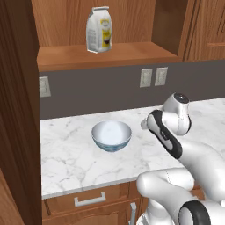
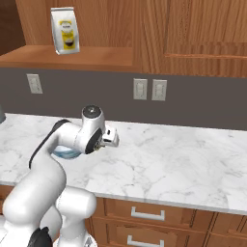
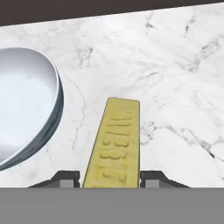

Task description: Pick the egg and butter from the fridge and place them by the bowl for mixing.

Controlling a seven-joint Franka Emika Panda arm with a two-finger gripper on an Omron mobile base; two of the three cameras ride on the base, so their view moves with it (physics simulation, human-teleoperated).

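My gripper [image 3: 109, 179] is shut on the butter [image 3: 116, 144], a pale-yellow stick that juts forward between the two dark fingertips [image 3: 65, 178] above the marble counter [image 3: 175, 87]. The light blue-grey bowl [image 3: 26, 105] with its white inside sits just left of the butter, a small gap apart. From the left base view the bowl [image 1: 111, 135] stands mid-counter with the arm's hand to its right. In the right base view the gripper [image 2: 112, 137] hovers low over the counter, and the arm covers most of the bowl [image 2: 67, 154]. The egg and the fridge are out of view.
A white and yellow bag [image 1: 99, 30] stands on the wooden shelf above the counter. Wall sockets [image 1: 153, 77] sit on the grey backsplash. A tall wooden panel [image 1: 17, 132] bounds the counter on the left. Drawers [image 2: 144, 212] run below the counter edge.
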